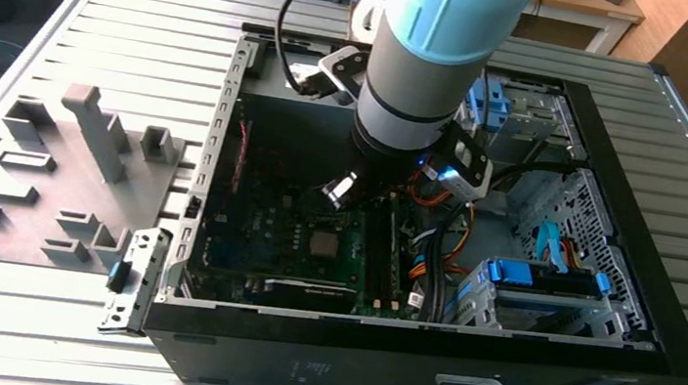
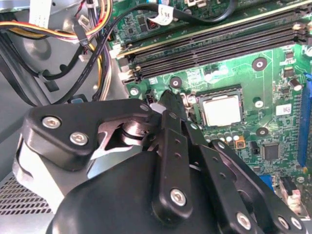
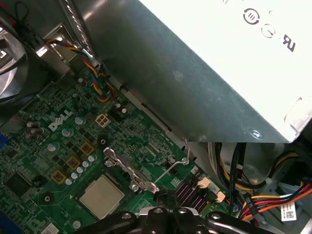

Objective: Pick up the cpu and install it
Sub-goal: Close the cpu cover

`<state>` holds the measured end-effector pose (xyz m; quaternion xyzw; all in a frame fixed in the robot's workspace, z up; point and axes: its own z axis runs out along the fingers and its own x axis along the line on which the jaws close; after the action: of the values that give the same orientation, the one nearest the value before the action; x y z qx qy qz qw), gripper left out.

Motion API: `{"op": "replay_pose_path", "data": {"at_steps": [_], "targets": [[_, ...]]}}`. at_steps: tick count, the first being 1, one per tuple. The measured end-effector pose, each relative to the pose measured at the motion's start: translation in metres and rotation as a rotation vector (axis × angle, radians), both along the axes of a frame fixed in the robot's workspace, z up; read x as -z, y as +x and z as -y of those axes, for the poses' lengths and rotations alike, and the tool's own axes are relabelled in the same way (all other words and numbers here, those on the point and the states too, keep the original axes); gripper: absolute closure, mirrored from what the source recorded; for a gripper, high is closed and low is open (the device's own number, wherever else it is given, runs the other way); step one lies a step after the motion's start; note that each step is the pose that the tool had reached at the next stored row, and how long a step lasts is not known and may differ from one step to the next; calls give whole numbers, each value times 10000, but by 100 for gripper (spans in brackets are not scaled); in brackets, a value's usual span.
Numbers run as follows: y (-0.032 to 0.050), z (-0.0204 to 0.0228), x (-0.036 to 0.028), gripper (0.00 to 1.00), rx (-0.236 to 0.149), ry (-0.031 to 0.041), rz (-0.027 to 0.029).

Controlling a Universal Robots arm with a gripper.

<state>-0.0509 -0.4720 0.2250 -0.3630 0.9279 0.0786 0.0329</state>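
Note:
The cpu (image 2: 222,110), a small silver-grey square, lies flat in its socket on the green motherboard (image 2: 273,83); it also shows in the first wrist view (image 3: 101,196) and in the exterior view (image 1: 327,244). My gripper (image 2: 167,99) hangs inside the open computer case (image 1: 644,318), just beside the socket. Its black fingers are drawn together and hold nothing. In the first wrist view the gripper tip (image 3: 161,197) is close to the socket's metal plate (image 3: 127,171) and to the thin wire lever (image 3: 179,161), which stands up off the board.
The big grey power supply box (image 3: 195,78) looms close by the arm. Coloured cable bundles (image 3: 253,195) run beside the memory slots (image 2: 209,46). Blue drive cages (image 1: 544,281) stand at the exterior view's right. A grey fixture plate with blocks (image 1: 44,175) lies outside the case at that view's left.

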Motion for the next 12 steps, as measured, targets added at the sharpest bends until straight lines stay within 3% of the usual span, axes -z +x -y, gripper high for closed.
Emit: {"op": "replay_pose_path", "data": {"at_steps": [12], "targets": [[1, 0, -73, 89, -40, 11, 0]]}}
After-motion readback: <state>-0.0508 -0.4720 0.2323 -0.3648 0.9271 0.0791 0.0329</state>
